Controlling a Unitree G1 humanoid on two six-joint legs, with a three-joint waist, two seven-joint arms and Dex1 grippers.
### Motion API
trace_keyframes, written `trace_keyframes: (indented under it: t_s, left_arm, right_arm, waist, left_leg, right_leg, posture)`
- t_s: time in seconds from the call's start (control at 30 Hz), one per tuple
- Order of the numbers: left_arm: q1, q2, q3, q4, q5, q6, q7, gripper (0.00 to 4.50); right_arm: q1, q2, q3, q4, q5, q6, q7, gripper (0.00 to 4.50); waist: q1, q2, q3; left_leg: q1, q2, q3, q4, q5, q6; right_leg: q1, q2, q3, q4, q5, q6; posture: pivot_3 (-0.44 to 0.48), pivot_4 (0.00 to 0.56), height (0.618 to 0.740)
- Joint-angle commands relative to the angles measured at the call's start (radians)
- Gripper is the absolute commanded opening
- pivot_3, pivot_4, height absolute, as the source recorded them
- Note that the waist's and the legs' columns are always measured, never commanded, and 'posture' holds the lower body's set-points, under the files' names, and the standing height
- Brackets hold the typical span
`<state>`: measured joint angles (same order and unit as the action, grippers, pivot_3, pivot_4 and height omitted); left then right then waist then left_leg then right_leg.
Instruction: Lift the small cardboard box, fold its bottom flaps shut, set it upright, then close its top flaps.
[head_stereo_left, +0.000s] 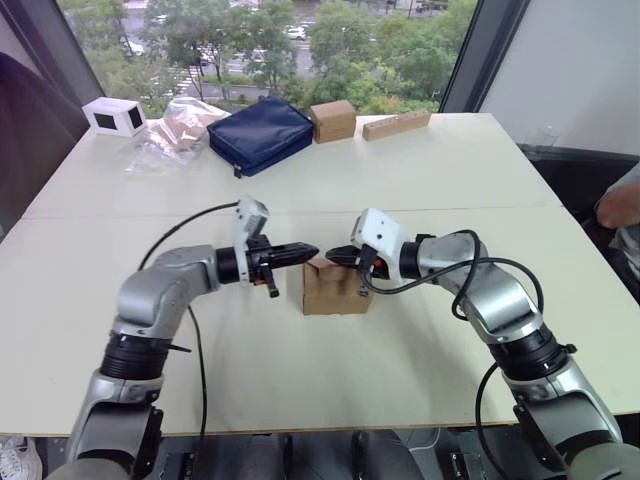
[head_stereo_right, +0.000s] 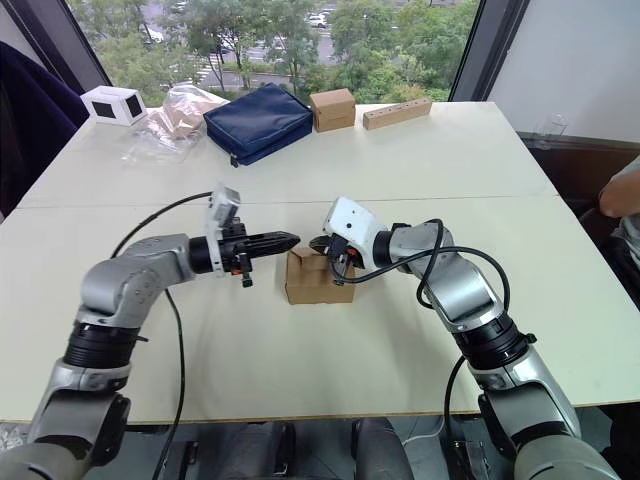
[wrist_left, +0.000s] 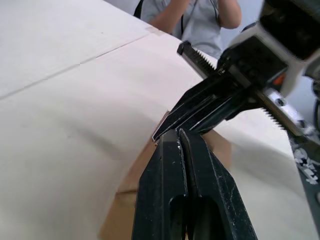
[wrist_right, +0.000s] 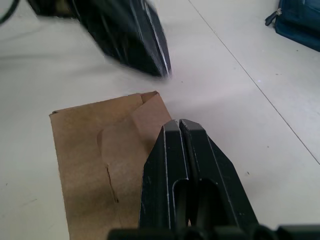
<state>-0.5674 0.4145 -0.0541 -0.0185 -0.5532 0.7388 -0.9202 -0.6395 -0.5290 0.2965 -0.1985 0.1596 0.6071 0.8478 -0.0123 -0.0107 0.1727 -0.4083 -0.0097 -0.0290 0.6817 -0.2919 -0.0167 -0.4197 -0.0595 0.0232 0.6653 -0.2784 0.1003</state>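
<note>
In the left eye view, the small cardboard box (head_stereo_left: 336, 287) stands mid-table between the left gripper (head_stereo_left: 310, 252) and right gripper (head_stereo_left: 334, 254), whose tips nearly meet above it. The left wrist view shows the left fingers pressed together, empty. The right wrist view shows the top flaps (wrist_right: 125, 135) lying folded, under the equally shut, empty right fingers. Pressing off-centre could tip the light box.
</note>
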Motion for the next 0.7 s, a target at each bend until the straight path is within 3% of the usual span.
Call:
trace_keyframes:
  t_s: [0.03,0.7]
  left_arm:
    - [-0.028,-0.024,-0.006,0.027,0.025,-0.046,0.02,0.02]
    - [-0.026,-0.058,-0.01,0.093,0.065,-0.092,0.027,0.02]
  right_arm:
    - [0.002,-0.002,-0.026,-0.059,0.003,0.011,-0.017,0.0]
    - [0.12,-0.11,-0.035,-0.333,0.063,0.124,0.003,0.0]
  waist:
    - [-0.001,0.0,0.0]
    - [0.0,0.0,0.0]
  left_leg:
    - [0.0,0.0,0.0,0.0,0.0,0.0]
    - [0.0,0.0,0.0,0.0,0.0,0.0]
  right_leg:
    - [0.0,0.0,0.0,0.0,0.0,0.0]
    - [0.0,0.0,0.0,0.0,0.0,0.0]
  posture:
    - [0.0,0.15,0.74]
    - [0.0,0.15,0.74]
